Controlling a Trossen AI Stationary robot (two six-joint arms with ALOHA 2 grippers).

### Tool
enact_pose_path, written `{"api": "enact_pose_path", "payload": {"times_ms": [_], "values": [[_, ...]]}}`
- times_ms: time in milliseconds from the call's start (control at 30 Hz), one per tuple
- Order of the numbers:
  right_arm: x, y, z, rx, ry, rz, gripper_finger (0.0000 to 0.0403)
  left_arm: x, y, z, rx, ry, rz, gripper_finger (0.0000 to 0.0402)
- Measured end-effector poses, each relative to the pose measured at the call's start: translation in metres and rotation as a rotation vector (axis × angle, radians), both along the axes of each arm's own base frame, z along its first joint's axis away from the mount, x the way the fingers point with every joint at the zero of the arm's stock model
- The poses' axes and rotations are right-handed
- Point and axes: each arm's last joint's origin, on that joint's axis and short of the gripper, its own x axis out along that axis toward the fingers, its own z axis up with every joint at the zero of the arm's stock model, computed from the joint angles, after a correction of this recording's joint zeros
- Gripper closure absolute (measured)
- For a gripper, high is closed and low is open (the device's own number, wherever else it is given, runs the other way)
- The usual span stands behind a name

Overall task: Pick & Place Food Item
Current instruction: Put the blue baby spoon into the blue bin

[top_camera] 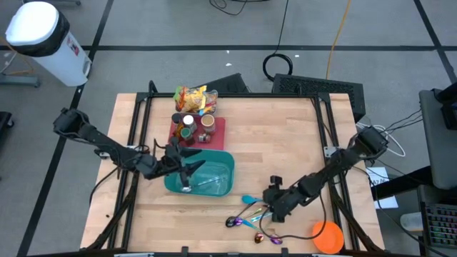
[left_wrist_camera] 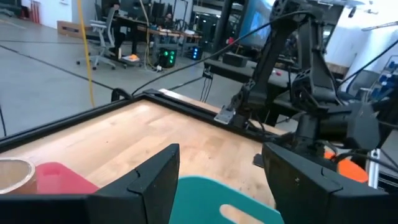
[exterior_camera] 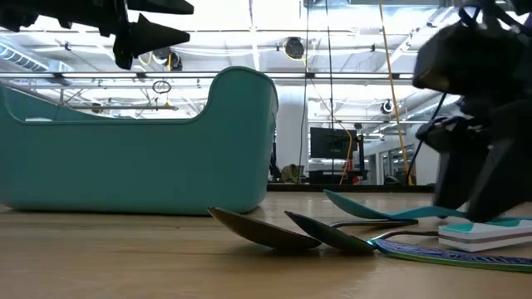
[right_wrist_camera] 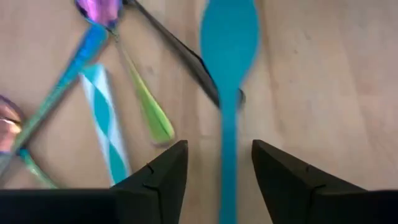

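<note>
High view shows our left gripper (top_camera: 187, 165) open-fingered over the teal bin (top_camera: 214, 187), while beside the bin our right gripper (top_camera: 273, 202), fingers parted, straddles the teal spoon (right_wrist_camera: 227, 56), so closing comes next.

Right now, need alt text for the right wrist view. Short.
The right hand hangs open just above a wooden table, its two dark fingers either side of the handle of a teal spoon. Beside the spoon lie a green-handled utensil, a teal-and-white striped handle and a purple-bowled spoon.
</note>
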Motion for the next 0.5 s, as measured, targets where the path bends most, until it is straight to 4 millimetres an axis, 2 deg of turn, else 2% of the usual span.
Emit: {"api": "enact_pose_path", "payload": {"times_ms": [167,433,500], "values": [[0.007,-0.005,-0.002,0.019,0.001,0.026,0.0263,0.001,0.002,-0.001,-0.019,0.006,0.011,0.0165],[0.008,-0.015,-0.004,-0.038,0.040,0.035,0.0383,0.001,0.003,-0.004,-0.033,0.027,0.015,0.0165],[0.008,-0.017,-0.004,-0.049,0.049,0.032,0.0389,0.001,0.003,-0.004,-0.033,0.026,0.015,0.0165]]}}
